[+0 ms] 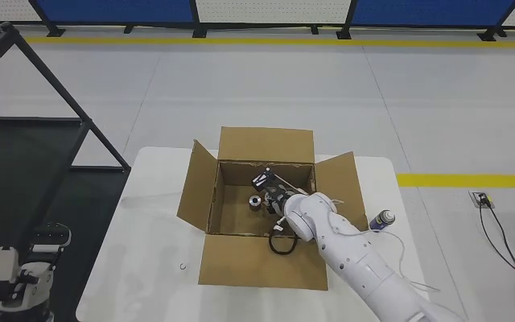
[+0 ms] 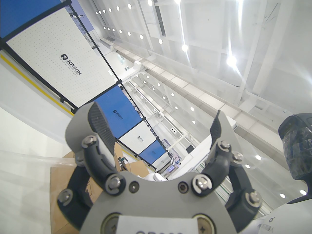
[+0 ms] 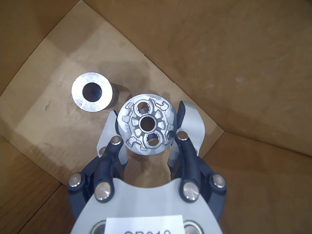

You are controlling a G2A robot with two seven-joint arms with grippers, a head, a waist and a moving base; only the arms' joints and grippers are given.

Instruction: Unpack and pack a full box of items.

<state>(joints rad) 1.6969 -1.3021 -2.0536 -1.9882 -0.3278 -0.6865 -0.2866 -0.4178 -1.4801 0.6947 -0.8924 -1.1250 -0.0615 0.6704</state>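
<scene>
In the middle of the top view, the open cardboard box (image 1: 265, 145) sits on the white table (image 1: 145, 241) with its flaps spread. The right gripper (image 3: 148, 112) is down inside it, its fingers opening around a round cast metal hub (image 3: 147, 127). Just beside the hub, a short metal sleeve (image 3: 92, 95) stands upright on the box floor. The left gripper (image 2: 158, 113) points at the ceiling, its jaws wide and holding nothing. A dark can (image 1: 383, 219) stands on the table to the right of the box.

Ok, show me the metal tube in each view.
Top view: tube stands inside the box, near its middle.
Left wrist view: not in it.
Right wrist view: tube upright beside the disc between the jaws.
Shared landmark: the box floor.
</scene>
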